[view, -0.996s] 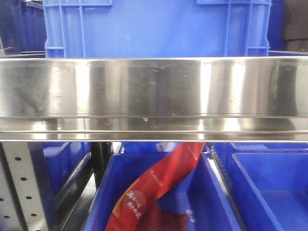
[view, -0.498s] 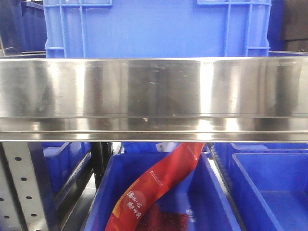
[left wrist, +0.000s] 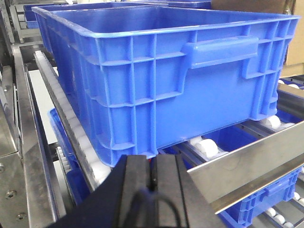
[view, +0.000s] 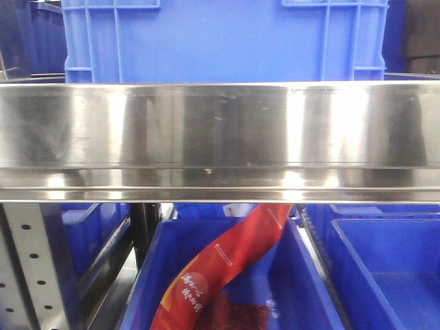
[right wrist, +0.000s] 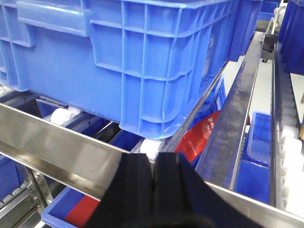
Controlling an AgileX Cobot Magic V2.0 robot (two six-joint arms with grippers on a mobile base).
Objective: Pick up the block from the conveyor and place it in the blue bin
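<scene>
Wrist views are showing both grippers, left gripper (left wrist: 153, 178) and right gripper (right wrist: 154, 183), pressed closed and empty, blue bin (left wrist: 156, 71) at twelve o'clock; no block visible, task seemingly unstarted.

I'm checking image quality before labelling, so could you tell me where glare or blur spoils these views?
Front view: bright vertical glare bands streak the steel rail; the blue crate behind is evenly lit, and the red bag below is sharp enough to show print. Left wrist view: the closed left pincer is dark and soft. Right wrist view: the closed right pincer is blurred, the upper right corner overexposed.
</scene>
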